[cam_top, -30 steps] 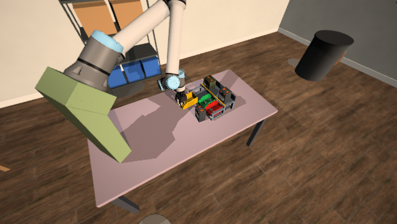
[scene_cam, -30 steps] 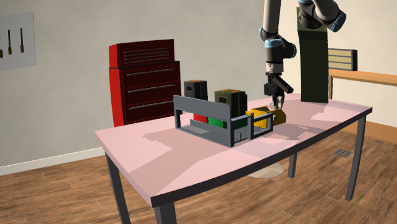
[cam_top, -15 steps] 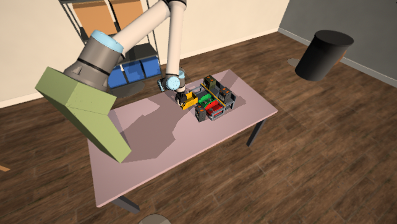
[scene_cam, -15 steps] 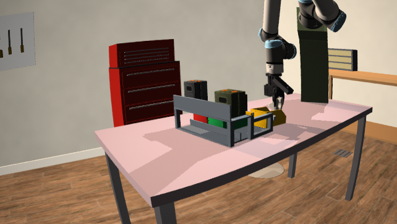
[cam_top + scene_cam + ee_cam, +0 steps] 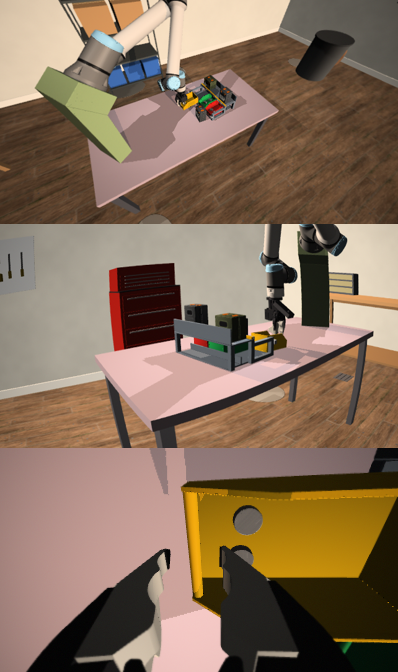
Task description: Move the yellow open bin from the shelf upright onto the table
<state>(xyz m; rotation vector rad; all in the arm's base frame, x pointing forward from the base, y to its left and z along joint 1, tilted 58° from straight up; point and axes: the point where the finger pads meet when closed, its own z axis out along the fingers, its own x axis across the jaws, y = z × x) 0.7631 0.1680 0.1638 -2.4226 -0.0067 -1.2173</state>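
One yellow open-topped bin (image 5: 190,101) (image 5: 278,341) (image 5: 300,538), at least two round grey metal parts (image 5: 248,520) inside, sits upright at the low grey shelf (image 5: 203,331), beside one green bin (image 5: 206,99) (image 5: 217,346) and one red bin (image 5: 214,108) (image 5: 201,341). Its long axis runs crosswise in the wrist view, rounded lip pointing left, between the partly open black two-jaw gripper's (image 5: 180,102) (image 5: 279,332) (image 5: 195,555) fingers, which seemingly grip nothing.
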